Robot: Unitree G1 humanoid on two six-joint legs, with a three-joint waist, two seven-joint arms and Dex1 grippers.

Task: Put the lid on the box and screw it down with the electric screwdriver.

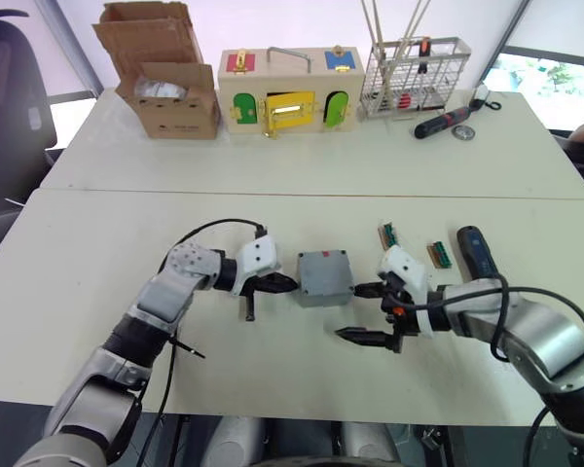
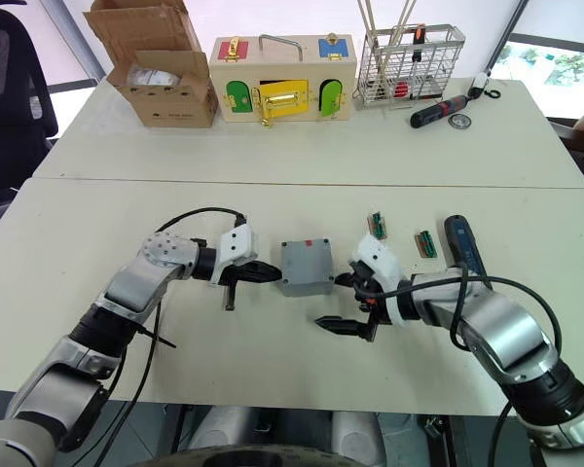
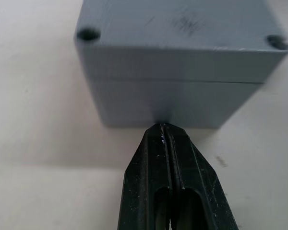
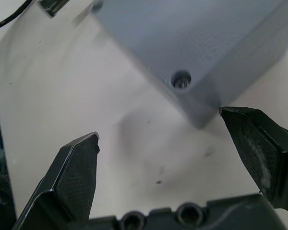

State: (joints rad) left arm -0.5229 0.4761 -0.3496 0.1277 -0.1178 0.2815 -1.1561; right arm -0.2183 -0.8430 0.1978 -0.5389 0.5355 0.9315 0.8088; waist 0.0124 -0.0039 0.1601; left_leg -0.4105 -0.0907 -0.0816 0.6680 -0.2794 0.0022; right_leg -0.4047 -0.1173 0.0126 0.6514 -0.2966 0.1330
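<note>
Grey lid [image 3: 177, 28] sits flush atop box [image 3: 163, 103].

Open brown cardboard box [image 1: 168, 86] at 11 o'clock, far table [image 1: 311, 156]. Wooden box with coloured doors [image 1: 290, 90] at 12, just beside it. Wire basket [image 1: 415, 76] at 1; black-and-red hand screwdriver [image 1: 442, 122] near it. Two small green pieces, possibly circuit boards [image 1: 439, 255], at 1 on near table [image 1: 68, 282].

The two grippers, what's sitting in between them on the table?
The grey box with its lid on sits between the left gripper and the right gripper, seen from both eye views.
</note>
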